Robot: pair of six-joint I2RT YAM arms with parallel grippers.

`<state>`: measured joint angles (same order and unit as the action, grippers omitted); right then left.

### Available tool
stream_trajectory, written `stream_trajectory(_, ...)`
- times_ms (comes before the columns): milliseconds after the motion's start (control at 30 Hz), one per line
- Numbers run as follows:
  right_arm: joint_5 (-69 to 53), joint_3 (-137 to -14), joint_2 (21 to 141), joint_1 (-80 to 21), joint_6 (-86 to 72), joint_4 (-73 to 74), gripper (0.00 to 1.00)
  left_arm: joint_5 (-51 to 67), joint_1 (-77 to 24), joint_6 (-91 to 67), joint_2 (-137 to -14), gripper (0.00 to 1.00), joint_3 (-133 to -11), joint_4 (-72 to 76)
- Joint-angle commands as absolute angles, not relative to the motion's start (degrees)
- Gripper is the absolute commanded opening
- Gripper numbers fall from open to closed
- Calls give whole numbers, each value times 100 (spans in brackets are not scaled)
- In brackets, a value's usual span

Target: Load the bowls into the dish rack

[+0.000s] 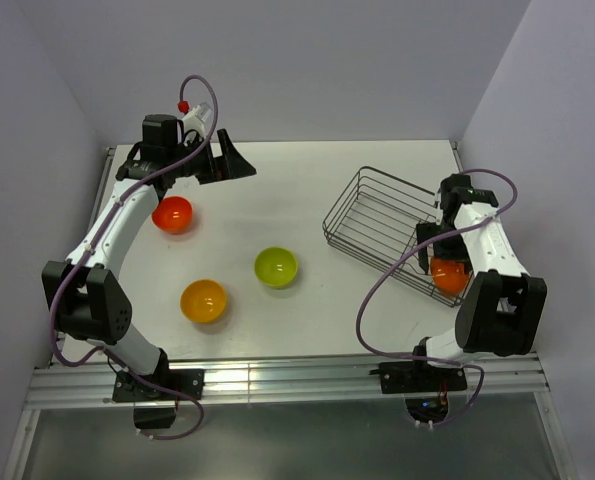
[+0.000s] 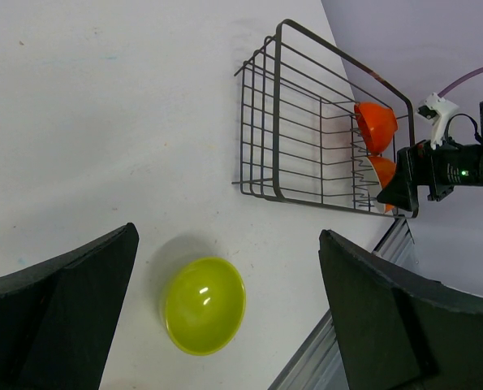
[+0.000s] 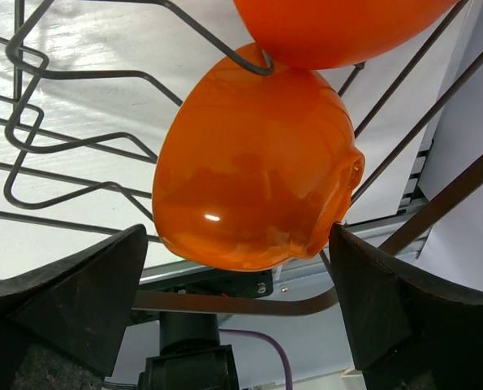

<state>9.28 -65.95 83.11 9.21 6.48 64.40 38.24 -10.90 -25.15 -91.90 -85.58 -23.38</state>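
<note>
Lavender walls enclose a white worktop (image 1: 307, 190). The rack (image 1: 377, 215) sits by its right edge, with two orange bowls (image 3: 257, 171) at the rack's near end. The right gripper (image 3: 237, 236) hangs spread around one of them, which seems to rest on the wires, so this placing looks done. The red bowl (image 1: 172, 213), yellow bowl (image 1: 203, 300) and green bowl (image 1: 276, 267) wait left of centre. The left gripper (image 2: 229, 234), spread and empty near the far edge, could take the red bowl next by descending over its rim.

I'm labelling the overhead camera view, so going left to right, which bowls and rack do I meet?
red bowl → yellow-orange bowl → lime green bowl → dish rack → red-orange bowl at the rack's right end
</note>
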Motion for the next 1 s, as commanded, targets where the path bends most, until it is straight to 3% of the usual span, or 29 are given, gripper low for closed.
stream_trajectory(0,905,-6697,8042,861,642,6530,100,3911,-1072,-2496,-9167,99,-8578,-2145)
stream_trajectory(233,844,-6881,7831,826,756,6627,100,3929,-1072,-2461,-9184,100,-8613,-2188)
stream_trajectory(500,431,-7953,7454,826,1291,6838,100,4017,-1046,-1856,-9325,99,-8920,-2688)
stream_trajectory(700,-385,-9025,7497,826,1758,6900,100,4799,-458,-1469,-9378,100,-8832,-2776)
stream_trajectory(967,-2054,-10133,7813,826,1618,6838,100,3930,-369,-73,-9439,99,-9316,-3778)
